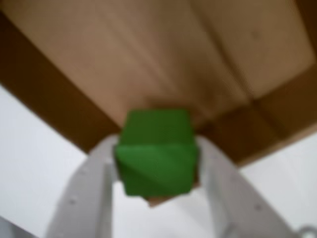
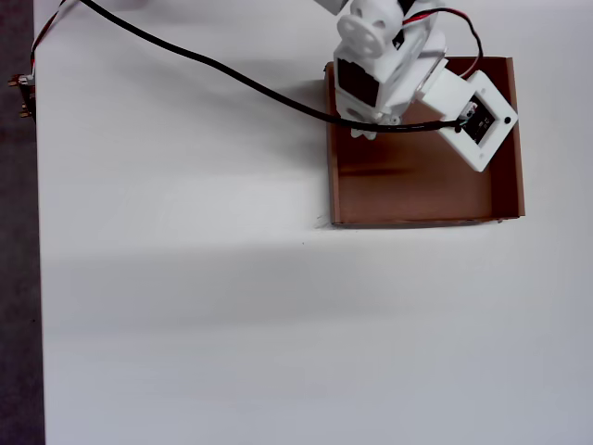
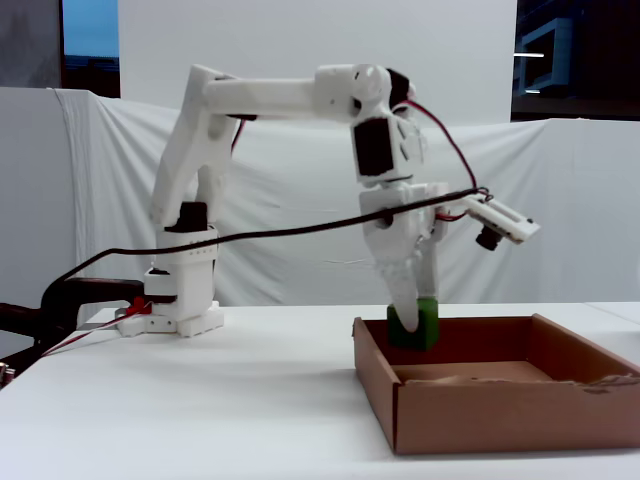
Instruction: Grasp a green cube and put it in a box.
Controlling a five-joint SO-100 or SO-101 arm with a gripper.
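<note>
In the wrist view the green cube [image 1: 156, 153] sits clamped between the two white fingers [image 1: 91, 193] of the hand [image 1: 157, 171], a plain matte block with soft edges and no marking on the faces that show; the picture is blurred. Just beyond the cube lies the brown floor of the box [image 1: 163, 54], with a darker wall crossing under the hand and white table [image 1: 29, 158] to either side. In the overhead view the arm [image 2: 384, 69] hangs over the far left part of the box [image 2: 417, 190], hiding the hand and the cube; the rest of the brown floor toward the near and right walls is open, and the white table [image 2: 185, 324] spreads bare to the left and front. A black cable [image 2: 204, 60] runs off from the arm across the table. In the fixed view the hand [image 3: 410, 315] points straight down, closed on the green cube [image 3: 420, 325], which hangs just above the box's [image 3: 500, 405] left rim, inside the wall line. Open floor stretches to the right of the hand. No writing can be read anywhere.
</note>
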